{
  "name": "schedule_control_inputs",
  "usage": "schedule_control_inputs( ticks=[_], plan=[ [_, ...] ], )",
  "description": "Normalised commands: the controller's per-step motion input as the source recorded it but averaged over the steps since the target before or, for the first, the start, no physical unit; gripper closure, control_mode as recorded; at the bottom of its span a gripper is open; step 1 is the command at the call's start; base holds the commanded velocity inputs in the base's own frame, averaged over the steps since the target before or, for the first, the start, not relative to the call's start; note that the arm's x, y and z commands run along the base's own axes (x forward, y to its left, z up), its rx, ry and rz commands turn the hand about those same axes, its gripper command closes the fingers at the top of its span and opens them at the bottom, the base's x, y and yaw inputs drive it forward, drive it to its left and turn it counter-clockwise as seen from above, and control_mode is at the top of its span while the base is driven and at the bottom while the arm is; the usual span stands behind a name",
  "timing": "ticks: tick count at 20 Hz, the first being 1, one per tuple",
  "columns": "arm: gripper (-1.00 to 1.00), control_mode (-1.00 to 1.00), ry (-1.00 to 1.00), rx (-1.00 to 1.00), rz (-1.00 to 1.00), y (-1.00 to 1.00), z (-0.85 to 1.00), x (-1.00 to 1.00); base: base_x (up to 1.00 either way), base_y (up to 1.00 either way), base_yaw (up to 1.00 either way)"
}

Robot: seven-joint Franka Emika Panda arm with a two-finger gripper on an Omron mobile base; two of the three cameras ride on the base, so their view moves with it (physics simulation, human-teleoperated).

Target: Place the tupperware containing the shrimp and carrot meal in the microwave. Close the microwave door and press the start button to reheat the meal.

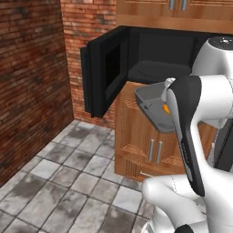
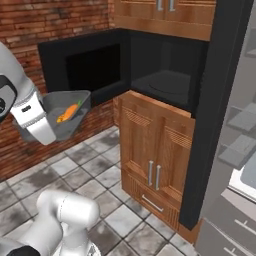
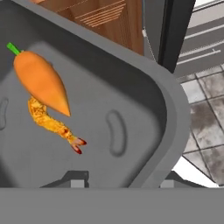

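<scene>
Half tupperware (image 1: 152, 104) hidden behind arm; fingers (image 3: 76, 179) barely visible at rim.

Your left base view looked forward from behind the arm's left, with the microwave (image 1: 150, 59) at upper centre and its open door (image 1: 102, 77) at frame left. Your right base view faced the same microwave (image 2: 160, 70) from the other side, cavity at upper centre. Both shared the wooden cabinet (image 2: 155, 150) beneath. Your hand view sat very close over the tupperware (image 3: 144, 131), looking into it.
</scene>
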Motion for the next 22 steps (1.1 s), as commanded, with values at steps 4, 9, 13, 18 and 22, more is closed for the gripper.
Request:
schedule_control_inputs(
  ticks=[4,9,13,18,22],
  plan=[
    [1.00,1.00,0.00,0.00,0.00,0.00,0.00,0.00,0.42,0.00,-0.16],
    [1.00,1.00,0.00,0.00,0.00,0.00,0.00,0.00,0.47,0.00,-0.21],
    [1.00,1.00,0.00,0.00,0.00,0.00,0.00,0.00,0.49,0.00,-0.24],
    [1.00,1.00,0.00,0.00,0.00,0.00,0.00,0.00,0.40,0.04,-0.29],
    [1.00,1.00,0.00,0.00,0.00,0.00,0.00,0.00,0.19,0.28,-0.35]
  ],
)
